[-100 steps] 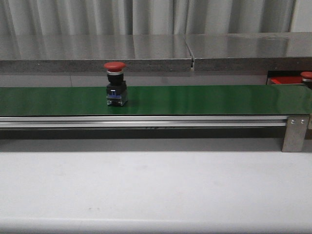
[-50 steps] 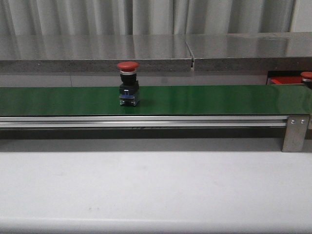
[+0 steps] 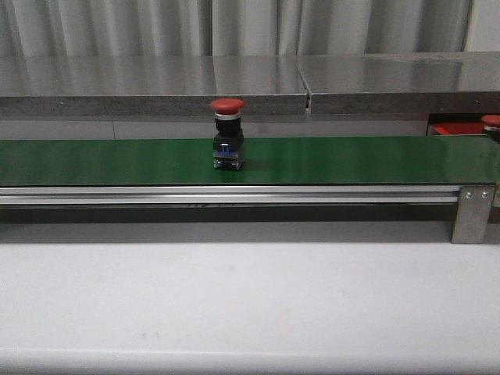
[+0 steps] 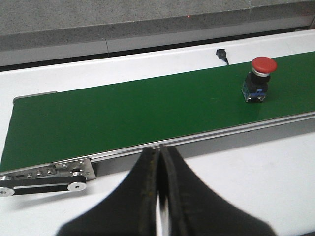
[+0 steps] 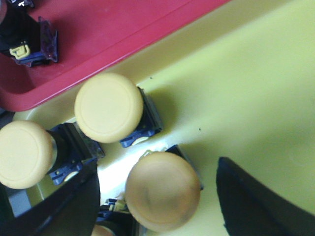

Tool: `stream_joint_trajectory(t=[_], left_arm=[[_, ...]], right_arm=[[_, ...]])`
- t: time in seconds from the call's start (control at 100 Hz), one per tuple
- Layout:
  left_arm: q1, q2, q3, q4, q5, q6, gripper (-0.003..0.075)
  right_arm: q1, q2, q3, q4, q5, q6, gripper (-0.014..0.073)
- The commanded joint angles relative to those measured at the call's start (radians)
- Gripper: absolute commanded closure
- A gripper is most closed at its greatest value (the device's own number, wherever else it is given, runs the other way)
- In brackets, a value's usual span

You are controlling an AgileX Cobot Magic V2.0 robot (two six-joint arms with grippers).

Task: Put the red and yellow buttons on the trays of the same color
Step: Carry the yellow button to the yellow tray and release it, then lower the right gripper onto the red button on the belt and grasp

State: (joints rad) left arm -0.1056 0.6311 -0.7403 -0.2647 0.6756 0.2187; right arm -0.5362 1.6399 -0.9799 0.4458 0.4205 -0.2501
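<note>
From here I see a red button (image 3: 227,134) standing upright on the green belt (image 3: 351,160), a little left of the belt's middle, its long axis vertical with the domed red cap on top and the black and blue body below. Nothing stands near it on the belt. Behind runs a grey ledge (image 3: 156,82); in front lies the bare white desk (image 3: 250,305). At the far right edge, beyond the belt, part of a red tray (image 3: 461,129) and another red cap (image 3: 491,121) show.

My left gripper (image 4: 160,162) hangs over the desk just before the belt's near rail, fingers pressed together, holding nothing. My right gripper (image 5: 157,196) is spread wide above a yellow button (image 5: 162,191) standing in the yellow tray (image 5: 256,88), cap up, not touching it. Two more yellow buttons (image 5: 108,107) stand beside it. The red tray's rim borders the yellow one.
</note>
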Motion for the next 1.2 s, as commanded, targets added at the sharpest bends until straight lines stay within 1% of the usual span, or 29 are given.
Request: stream_joint_trajectory(t=[0.0,0.22,0.43,0.76,0.97,1.07,1.19], left_arm=[[-0.008,-0.002,-0.026,-0.015,-0.069,-0.001,0.0741],[-0.008,-0.002,-0.026,-0.015,-0.069,-0.001,0.0741],[-0.008,-0.002,-0.026,-0.015,-0.069,-0.001,0.0741],[-0.008,-0.002,-0.026,-0.015,-0.069,-0.001,0.0741],[-0.008,-0.002,-0.026,-0.015,-0.069,-0.001,0.0741],[-0.008,-0.002,-0.026,-0.015,-0.069,-0.001,0.0741],[-0.008,-0.002,-0.026,-0.015,-0.069,-0.001,0.0741]], right_arm=[[-0.009,-0.048,-0.022,0.009,-0.044,-0.007,0.0082],[-0.007,-0.123,-0.022,-0.002,-0.054,-0.019,0.0082],[0.041,-0.216,-0.022,-0.039,-0.054,-0.026,0.0082],[0.196,-0.327,-0.022,-0.085,-0.047,-0.026,0.0082],[0.285,-0.339,-0.023,-0.092,-0.009,-0.029,0.0082],[0.332,-0.339,-0.026,-0.094,0.014,-0.062,0.0082],[0.392,-0.337,-0.037,-0.095,0.04,-0.069,0.0082]])
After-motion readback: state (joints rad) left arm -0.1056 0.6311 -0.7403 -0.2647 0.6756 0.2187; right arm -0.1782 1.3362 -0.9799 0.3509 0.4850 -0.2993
